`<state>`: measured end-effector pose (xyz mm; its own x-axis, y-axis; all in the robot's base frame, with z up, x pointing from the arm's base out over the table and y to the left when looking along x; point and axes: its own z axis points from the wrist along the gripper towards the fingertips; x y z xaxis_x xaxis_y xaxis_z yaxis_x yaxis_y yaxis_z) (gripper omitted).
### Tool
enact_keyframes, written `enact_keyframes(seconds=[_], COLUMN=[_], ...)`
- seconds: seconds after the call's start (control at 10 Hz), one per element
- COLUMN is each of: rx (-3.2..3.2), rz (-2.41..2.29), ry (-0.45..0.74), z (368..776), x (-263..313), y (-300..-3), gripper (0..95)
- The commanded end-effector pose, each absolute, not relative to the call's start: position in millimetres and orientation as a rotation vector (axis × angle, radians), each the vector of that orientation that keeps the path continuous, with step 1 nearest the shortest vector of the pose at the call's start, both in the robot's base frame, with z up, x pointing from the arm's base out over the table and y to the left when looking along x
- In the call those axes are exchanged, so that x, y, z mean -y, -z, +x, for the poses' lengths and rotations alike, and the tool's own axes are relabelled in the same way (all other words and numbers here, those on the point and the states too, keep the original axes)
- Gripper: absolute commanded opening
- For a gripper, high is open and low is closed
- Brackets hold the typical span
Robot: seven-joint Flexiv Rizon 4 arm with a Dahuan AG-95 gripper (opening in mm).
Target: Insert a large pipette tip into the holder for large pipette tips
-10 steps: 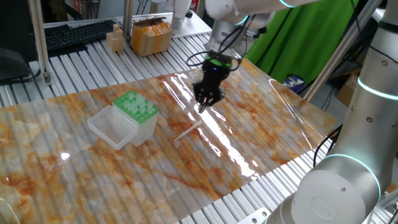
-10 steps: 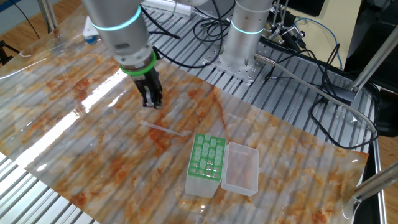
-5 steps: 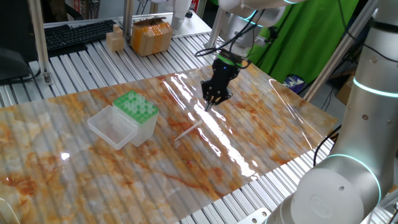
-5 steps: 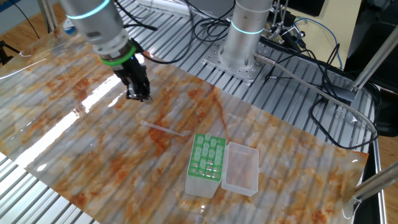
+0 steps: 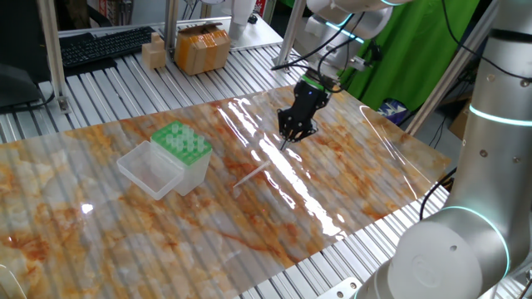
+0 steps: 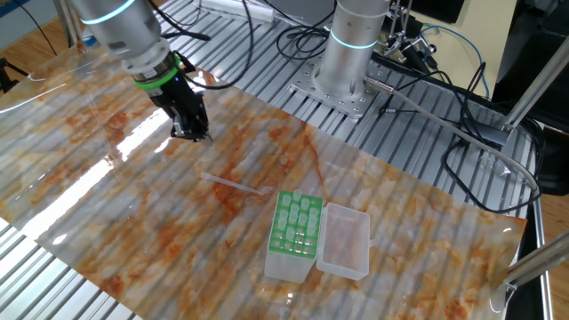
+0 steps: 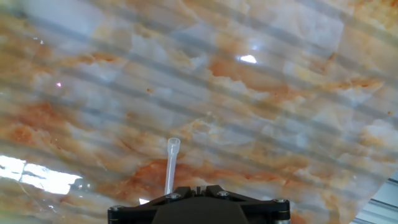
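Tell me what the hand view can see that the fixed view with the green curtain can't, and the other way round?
Only the hand view shows the wide open end of the large pipette tip up close, lying flat on the marble-patterned mat.

Only the fixed view shows the holder for large pipette tips with its green top and open clear lid, the gripper hanging above the mat, and the green curtain.

Both show the pipette tip and the mat.
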<state>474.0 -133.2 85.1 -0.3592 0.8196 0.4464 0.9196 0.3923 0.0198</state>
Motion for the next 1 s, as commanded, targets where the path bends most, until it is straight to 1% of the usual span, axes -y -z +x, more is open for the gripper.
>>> enact_keyframes(seconds=[0.1, 0.5, 0.6, 1.0], rx=[2.282, 2.266, 2.262, 2.258], rz=[-1.500, -1.499, -1.499, -1.522], ry=[0.393, 0.403, 0.408, 0.399], z=[473, 472, 472, 472], x=[133, 132, 132, 131], y=[-85, -81, -80, -73], gripper=[0.0, 0.0, 19.0, 19.0])
